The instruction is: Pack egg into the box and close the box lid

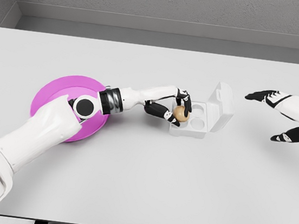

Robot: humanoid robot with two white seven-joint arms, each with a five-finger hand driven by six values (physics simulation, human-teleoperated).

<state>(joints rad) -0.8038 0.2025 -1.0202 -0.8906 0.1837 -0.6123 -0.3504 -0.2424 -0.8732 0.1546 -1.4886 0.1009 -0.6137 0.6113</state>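
— Where is the egg [180, 113]?
— Pinched in the left hand [175, 109]'s fingers, over the near-left cup of the white box [200, 123], lid upright.
— How will it handle?
— Likely light, smooth and brittle; a gentle side pinch suits it.
— The right hand [280, 114]?
— Fingers spread, empty, above the worktop [183, 192]. Pink plate [58, 95] lies left.

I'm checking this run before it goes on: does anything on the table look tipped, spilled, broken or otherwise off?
Nothing stands out. The white box sits flat on the table with its lid open. The left hand holds the egg whole over the box's left end. The pink plate lies flat, and the right hand hovers open to the right.
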